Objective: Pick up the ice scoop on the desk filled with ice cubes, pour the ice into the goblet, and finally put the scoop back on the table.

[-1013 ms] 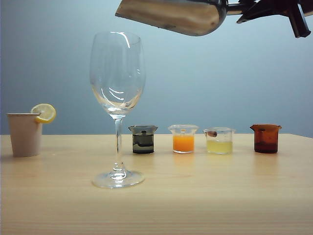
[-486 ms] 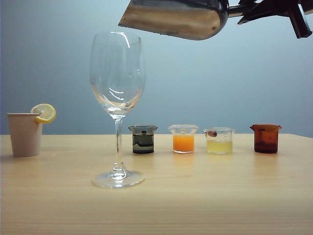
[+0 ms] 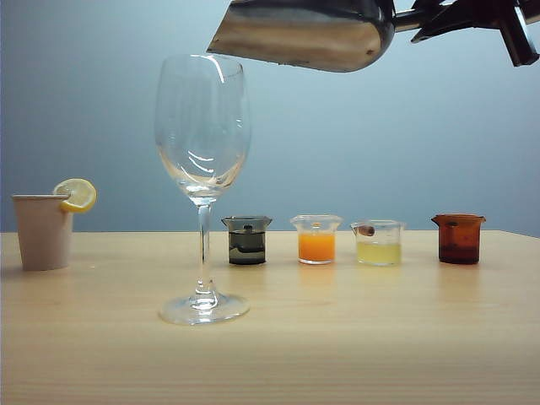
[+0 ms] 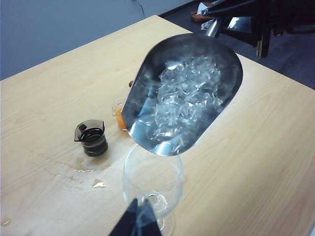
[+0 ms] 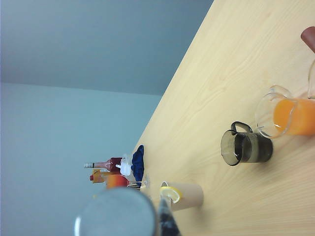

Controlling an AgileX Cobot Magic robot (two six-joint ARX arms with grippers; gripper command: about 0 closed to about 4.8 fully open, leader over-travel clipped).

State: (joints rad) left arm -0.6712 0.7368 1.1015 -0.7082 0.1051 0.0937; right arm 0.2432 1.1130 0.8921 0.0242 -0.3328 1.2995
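While right pincer [image 3: 422, 17] pinches ice scoop [image 3: 308, 34] holding ice cubes [image 4: 184, 101], goblet [image 3: 202, 169] empty, left pincer [image 4: 140, 221] shut on nothing

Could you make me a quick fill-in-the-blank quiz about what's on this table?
1. The ice scoop held by the right gripper hangs above the ___.
2. The goblet is ___ inside.
3. The beige cup carries a slice of ___.
4. The left gripper holds ___.

Missing words: goblet; empty; lemon; nothing

Steel ice scoop [image 4: 184, 93] held tilted above goblet [image 3: 202, 186].
Heaped with clear ice cubes [image 4: 184, 98], lip just over the rim; goblet upright, empty, on pale wooden desk [image 3: 354, 337].
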